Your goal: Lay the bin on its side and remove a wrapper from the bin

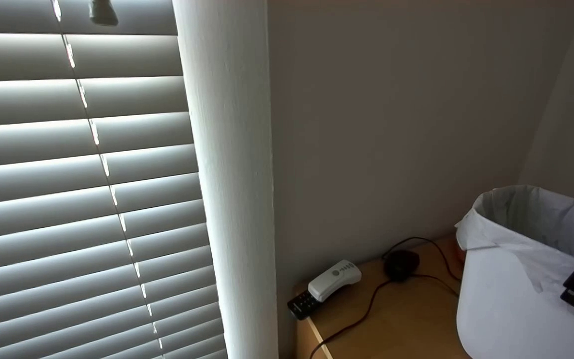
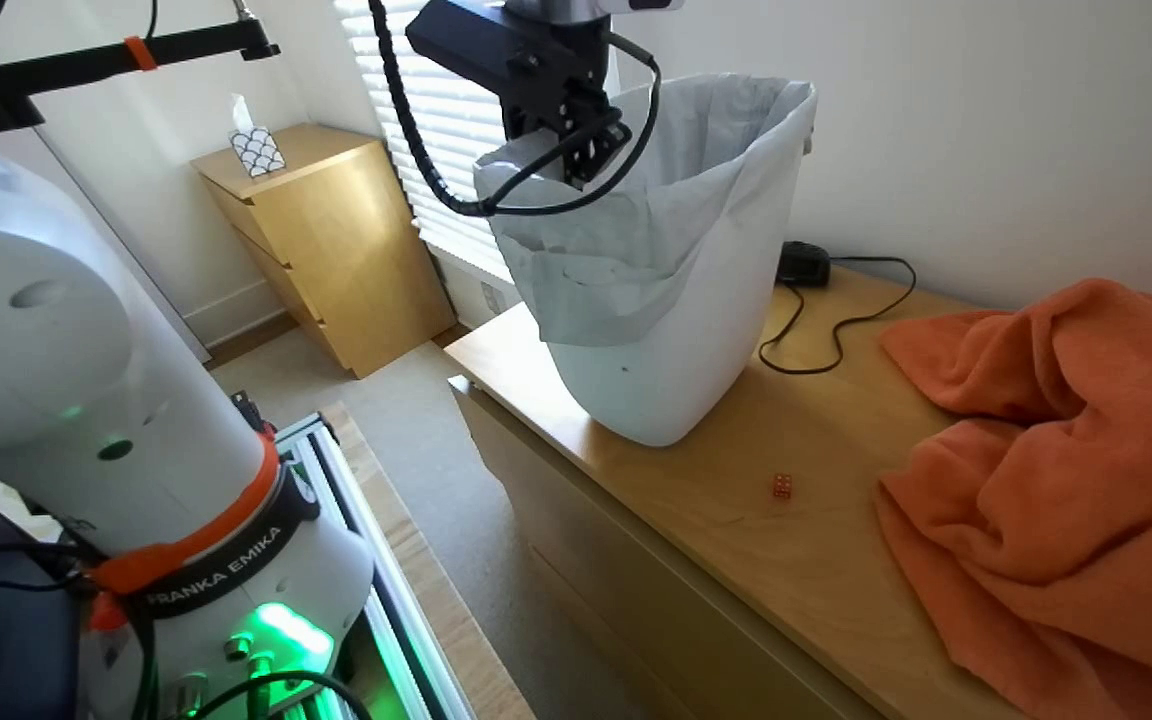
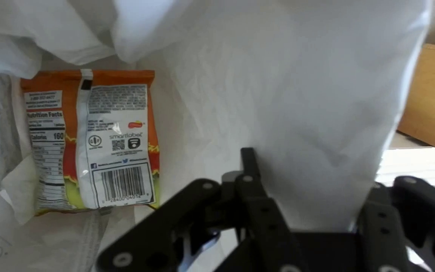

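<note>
Straddles, with hand (image 3: 312,170) spread, one side of the upright bin (image 2: 716,300) near the bench's (image 2: 836,570) front edge; likely must pinch before tipping.

Blinds (image 1: 80,207) backlit, wall (image 1: 391,124) dim in ext. view

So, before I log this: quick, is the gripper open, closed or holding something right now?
Gripper: open, jaws apart astride one wall of the bin; nothing looks clamped.
</note>
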Tool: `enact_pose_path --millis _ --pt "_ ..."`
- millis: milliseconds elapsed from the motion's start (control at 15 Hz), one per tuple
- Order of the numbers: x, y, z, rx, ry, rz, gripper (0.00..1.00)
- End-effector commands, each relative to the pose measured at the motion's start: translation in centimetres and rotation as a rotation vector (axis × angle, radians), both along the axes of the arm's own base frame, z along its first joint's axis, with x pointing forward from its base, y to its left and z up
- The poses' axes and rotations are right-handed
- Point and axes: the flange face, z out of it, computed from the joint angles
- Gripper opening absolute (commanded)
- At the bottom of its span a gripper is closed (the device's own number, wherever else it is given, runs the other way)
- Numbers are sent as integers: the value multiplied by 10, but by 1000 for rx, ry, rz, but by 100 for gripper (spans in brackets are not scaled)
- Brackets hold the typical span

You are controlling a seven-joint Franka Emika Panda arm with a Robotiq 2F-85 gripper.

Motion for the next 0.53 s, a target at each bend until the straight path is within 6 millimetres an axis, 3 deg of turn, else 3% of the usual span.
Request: enact_pose_path --millis 0,467 --pt "-3 -20 -4 129 18 13 0" --pt "-9 -67 4 262 10 -16 3"
